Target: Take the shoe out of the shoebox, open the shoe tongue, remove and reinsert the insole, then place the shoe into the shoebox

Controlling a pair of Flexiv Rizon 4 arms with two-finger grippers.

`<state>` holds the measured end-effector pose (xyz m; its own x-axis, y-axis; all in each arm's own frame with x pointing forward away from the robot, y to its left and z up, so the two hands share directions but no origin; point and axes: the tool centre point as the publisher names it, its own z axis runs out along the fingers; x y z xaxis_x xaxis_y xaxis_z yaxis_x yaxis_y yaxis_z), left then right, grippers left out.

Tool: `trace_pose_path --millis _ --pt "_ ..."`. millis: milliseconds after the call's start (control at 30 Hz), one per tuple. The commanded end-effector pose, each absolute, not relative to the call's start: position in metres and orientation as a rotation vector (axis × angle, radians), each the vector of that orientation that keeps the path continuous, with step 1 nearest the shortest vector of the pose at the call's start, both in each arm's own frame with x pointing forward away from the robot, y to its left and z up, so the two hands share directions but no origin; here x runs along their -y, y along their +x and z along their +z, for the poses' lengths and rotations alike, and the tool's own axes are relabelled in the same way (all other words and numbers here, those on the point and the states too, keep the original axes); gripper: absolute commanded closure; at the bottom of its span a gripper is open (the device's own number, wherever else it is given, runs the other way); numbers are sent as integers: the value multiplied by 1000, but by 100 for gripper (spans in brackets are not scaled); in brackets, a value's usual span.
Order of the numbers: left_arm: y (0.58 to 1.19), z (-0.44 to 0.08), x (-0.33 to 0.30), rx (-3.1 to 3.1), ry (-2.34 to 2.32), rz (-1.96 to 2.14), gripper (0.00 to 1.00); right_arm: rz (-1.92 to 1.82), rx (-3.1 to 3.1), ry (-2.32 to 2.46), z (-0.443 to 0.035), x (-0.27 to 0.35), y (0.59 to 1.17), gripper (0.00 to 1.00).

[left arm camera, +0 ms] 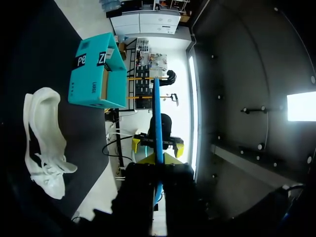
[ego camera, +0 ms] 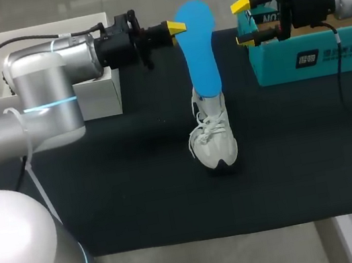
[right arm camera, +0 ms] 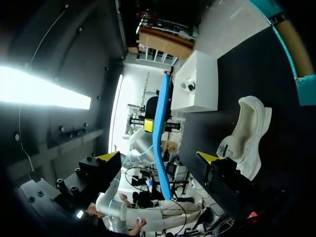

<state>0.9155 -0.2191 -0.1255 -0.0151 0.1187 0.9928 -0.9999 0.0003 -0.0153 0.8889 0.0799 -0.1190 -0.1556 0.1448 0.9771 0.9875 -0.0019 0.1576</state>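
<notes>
A long blue insole (ego camera: 200,45) hangs in the air, with my left gripper (ego camera: 176,27) shut on its edge near the wide end. The left wrist view shows the insole (left arm camera: 157,113) edge-on between the left gripper's (left arm camera: 157,146) yellow tips. Under it a white laced shoe (ego camera: 213,140) stands on the black mat; both wrist views show the shoe (left arm camera: 44,140) apart from the insole. My right gripper (ego camera: 243,22) stands open just right of the insole, not touching it, in front of the teal shoebox (ego camera: 313,59). From the right wrist the insole (right arm camera: 162,133) lies ahead of the open right gripper (right arm camera: 158,157).
A white box (ego camera: 98,94) sits at the back left, behind my left arm. The black mat (ego camera: 140,199) covers the table; its front half is bare. The teal shoebox (left arm camera: 96,71) stands open at the back right.
</notes>
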Motion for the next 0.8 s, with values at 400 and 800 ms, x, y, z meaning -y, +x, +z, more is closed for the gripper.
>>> trace_pose_path --millis 400,800 --pt "917 -125 214 1134 1120 1250 100 -1255 1434 -1245 -118 -81 893 0" --pt "905 -111 214 1444 764 1543 100 -1255 1434 -1245 -118 -81 893 0"
